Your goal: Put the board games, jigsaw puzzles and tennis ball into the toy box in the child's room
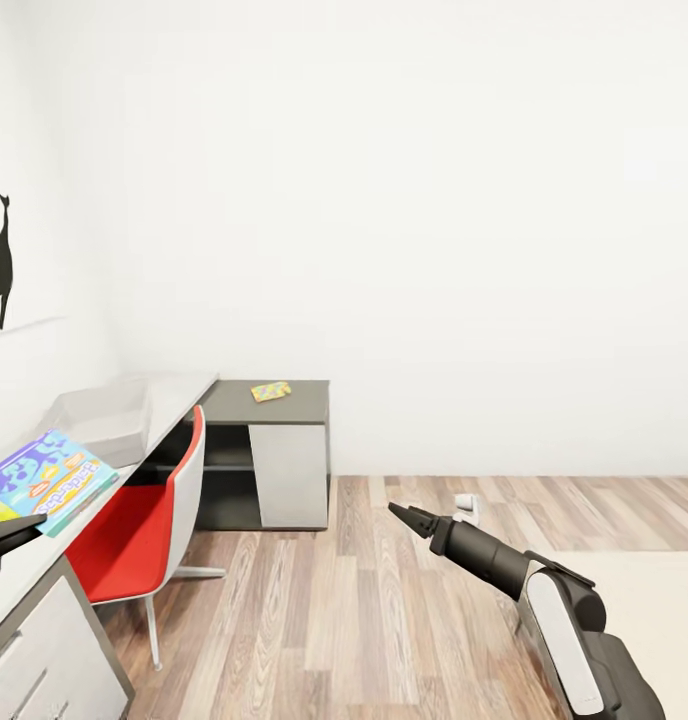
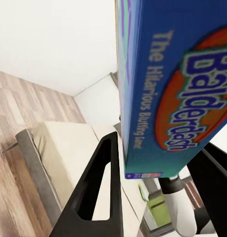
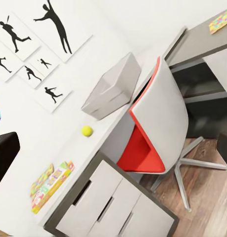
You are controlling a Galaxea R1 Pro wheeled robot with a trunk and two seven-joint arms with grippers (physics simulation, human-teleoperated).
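My left gripper is shut on a blue board game, held over the near end of the table. In the left wrist view the blue box reads "Balderdash" and sits between the black fingers. The light grey toy box stands farther along the table. A jigsaw puzzle lies on the dark grey part. The right wrist view shows the toy box, the tennis ball, a green-yellow-red board game and the jigsaw puzzle. My right gripper hangs open over the floor.
A red and white swivel chair stands tucked against the table, between me and the dark grey part. Black silhouette pictures hang on the wall above the table. The bed shows in the left wrist view. Wood floor lies to the right.
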